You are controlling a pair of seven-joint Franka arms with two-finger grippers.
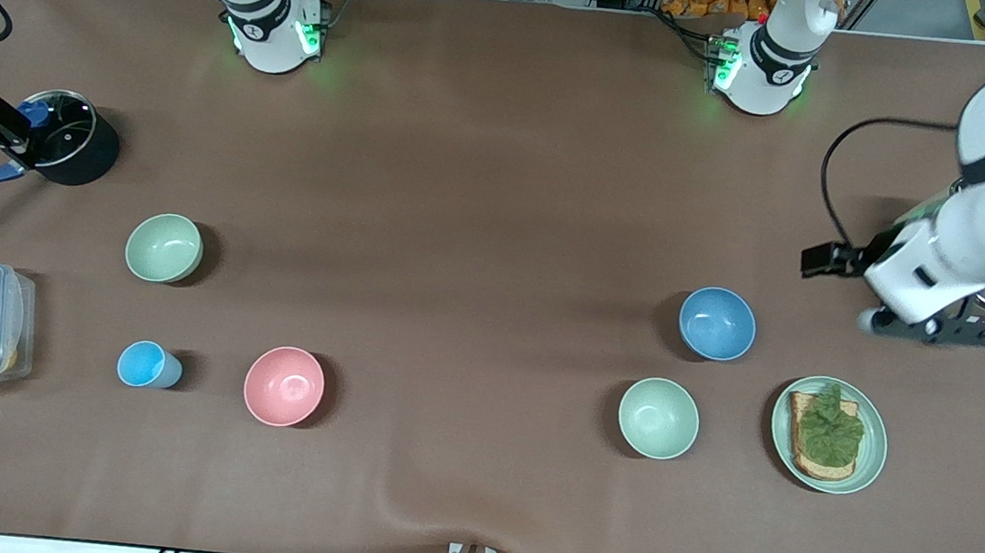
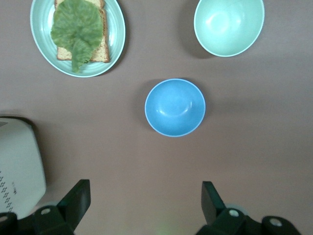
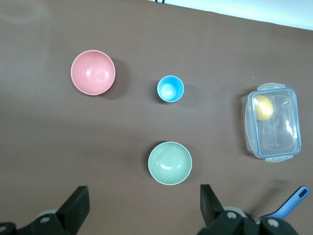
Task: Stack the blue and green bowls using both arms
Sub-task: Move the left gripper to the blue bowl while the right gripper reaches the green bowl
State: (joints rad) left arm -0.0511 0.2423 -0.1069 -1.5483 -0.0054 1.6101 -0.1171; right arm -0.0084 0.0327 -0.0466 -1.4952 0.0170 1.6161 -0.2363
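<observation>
Left wrist view shows the left gripper (image 2: 142,205) spread wide and empty above the blue bowl (image 2: 175,107), which sits near the left arm's end of the table. The right gripper (image 3: 142,208), equally wide and empty, hangs over the green bowl (image 3: 170,163) near the right arm's end. Both bowls look light, rigid and smooth; pinching a rim wall seems safest.
</observation>
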